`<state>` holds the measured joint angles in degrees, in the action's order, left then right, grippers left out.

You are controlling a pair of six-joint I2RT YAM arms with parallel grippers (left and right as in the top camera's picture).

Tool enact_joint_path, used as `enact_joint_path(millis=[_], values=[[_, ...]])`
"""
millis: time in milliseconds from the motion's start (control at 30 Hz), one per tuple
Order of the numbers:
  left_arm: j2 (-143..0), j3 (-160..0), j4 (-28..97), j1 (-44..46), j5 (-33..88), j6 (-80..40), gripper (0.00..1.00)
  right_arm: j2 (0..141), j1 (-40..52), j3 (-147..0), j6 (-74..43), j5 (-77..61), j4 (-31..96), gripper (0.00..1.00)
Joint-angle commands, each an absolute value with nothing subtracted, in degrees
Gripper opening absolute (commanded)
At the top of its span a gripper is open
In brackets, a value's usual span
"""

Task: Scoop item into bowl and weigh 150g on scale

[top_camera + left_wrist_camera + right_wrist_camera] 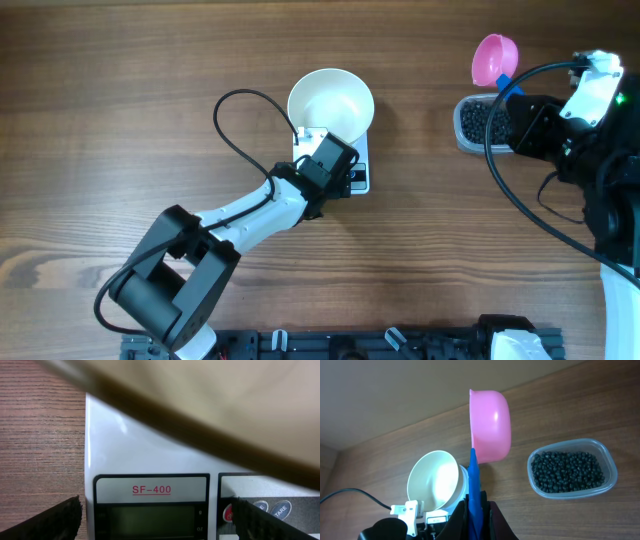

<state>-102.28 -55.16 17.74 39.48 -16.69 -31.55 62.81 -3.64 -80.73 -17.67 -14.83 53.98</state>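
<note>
Reaching up from the lower left of the overhead view, my left arm (250, 210) runs in a long diagonal toward the centre of the frame, its elbow folded near the bottom edge. My left gripper (338, 165) hangs over the front of the scale (363, 155) with its jaws spread wide. In the left wrist view my two black ridged fingers (57, 522) sit in the lower corners, framing the grey display (150, 520) under the label SF-400, with round buttons (281, 509) at the lower right. The white bowl (330, 95) stands on the scale, just above centre in the overhead view. My right arm (590, 100) is bent at the right edge, its wrist aimed toward the upper left. My right gripper (476, 512) is clamped tight on the blue handle (474, 480) of a pink scoop (492, 422), which is raised in the upper right of the overhead view. The black beads (567, 471) lie in a clear tub (610, 477) on the table, just below the scoop.
</note>
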Motion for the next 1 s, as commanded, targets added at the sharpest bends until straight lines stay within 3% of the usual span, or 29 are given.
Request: enact_joint_path(millis=[0,433,867,967], values=[[-104.84,-54.98,18.68,39.57,-18.44,-30.85,1.0,63.29,-3.84,-81.32,-16.49,-15.46,53.67,0.04],[-102.08,-55.0,20.84,39.59,-18.48,-30.61,1.0,63.29,-3.84,-81.32,-15.03,-14.85,54.02,0.04],[-66.43,-54.98,39.31,39.59,-9.41,-30.52,1.0,63.29,-3.84,-81.32,-13.23,-14.83,55.92,0.05],[-58.3,-54.98,47.35,36.51,-7.01,-23.29,1.0,63.29,-3.84,-81.32,-12.01,-14.9,57.6,0.05]])
